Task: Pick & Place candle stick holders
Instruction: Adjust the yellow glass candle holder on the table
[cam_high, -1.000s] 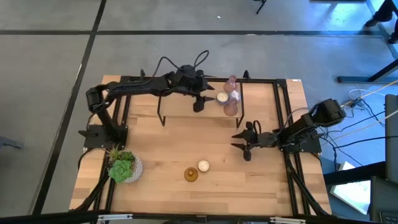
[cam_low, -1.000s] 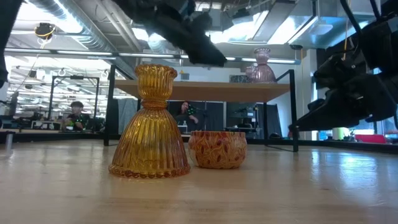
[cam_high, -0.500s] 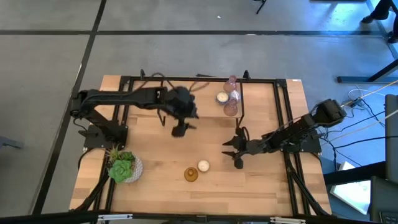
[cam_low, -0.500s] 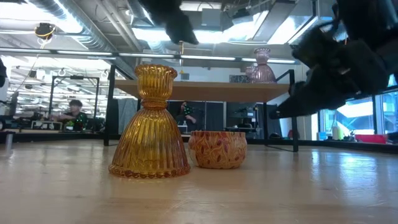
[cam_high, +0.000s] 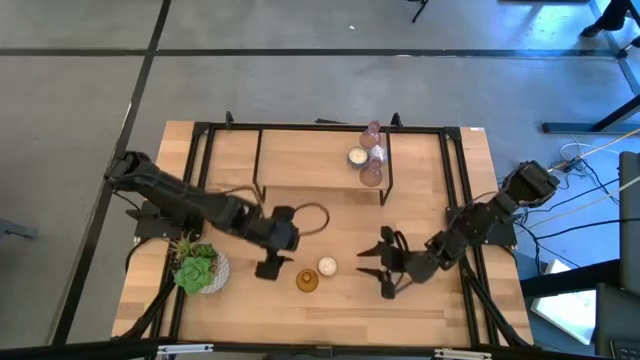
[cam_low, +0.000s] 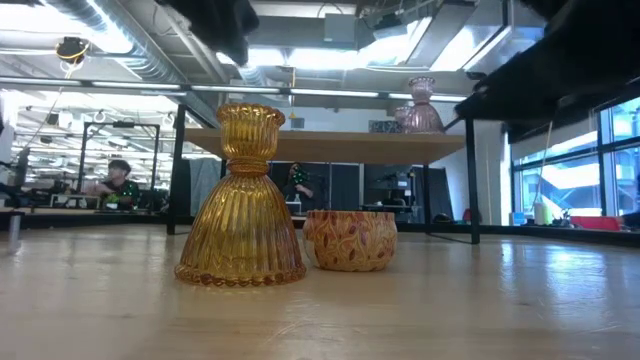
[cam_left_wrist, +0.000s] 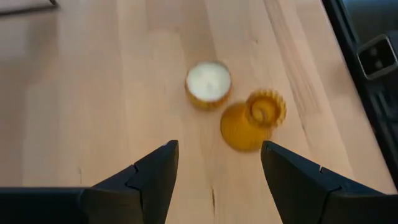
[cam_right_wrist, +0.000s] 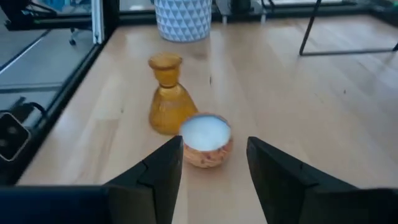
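Two grippers, both spread, empty: left gripper, right gripper flank amber holder, cream holder. Low view also reveals raised shelf; grippers cropped there.

Two dark jointed arms, black cables looping off them; matte black angular fingers on each gripper.

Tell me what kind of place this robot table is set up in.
Probably a robotics lab or open workshop: exposed ceiling ducts, a person seated at a bench behind the wooden table, and a bare concrete floor.
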